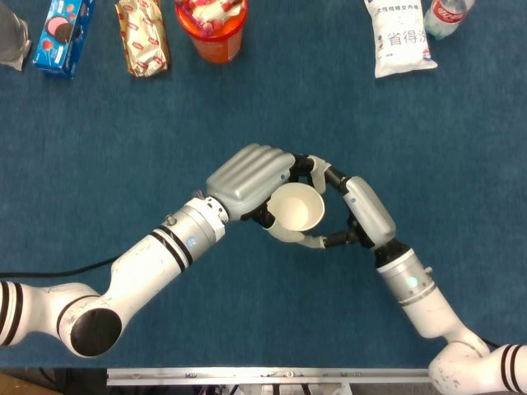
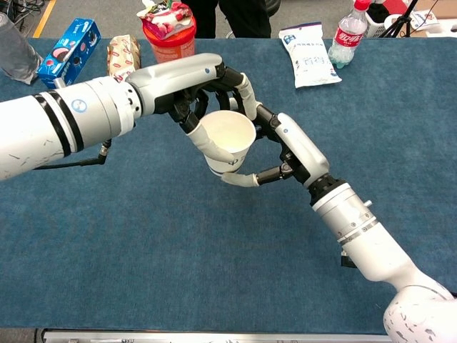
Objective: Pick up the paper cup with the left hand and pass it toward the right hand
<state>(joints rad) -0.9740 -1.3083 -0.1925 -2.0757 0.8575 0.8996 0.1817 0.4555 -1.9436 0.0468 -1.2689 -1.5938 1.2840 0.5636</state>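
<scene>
At table centre, the left hand [image 1: 251, 177] grips the upright paper cup [image 1: 297, 208] from 10 o'clock, while the right hand [image 1: 356, 216], fingers spread, cups it from 3 o'clock.

My left hand [image 1: 251, 177] covers the ten o'clock side of the paper cup [image 1: 298, 207], and from above I can't see my fingers beneath its back. My right hand [image 2: 289, 146] has its upper fingers tucked behind the cup in the chest view; whether they press it, I cannot tell. The bottle [image 1: 447, 15] at one o'clock and the clear thing [image 1: 11, 37] at eleven are cut by the edges.
</scene>
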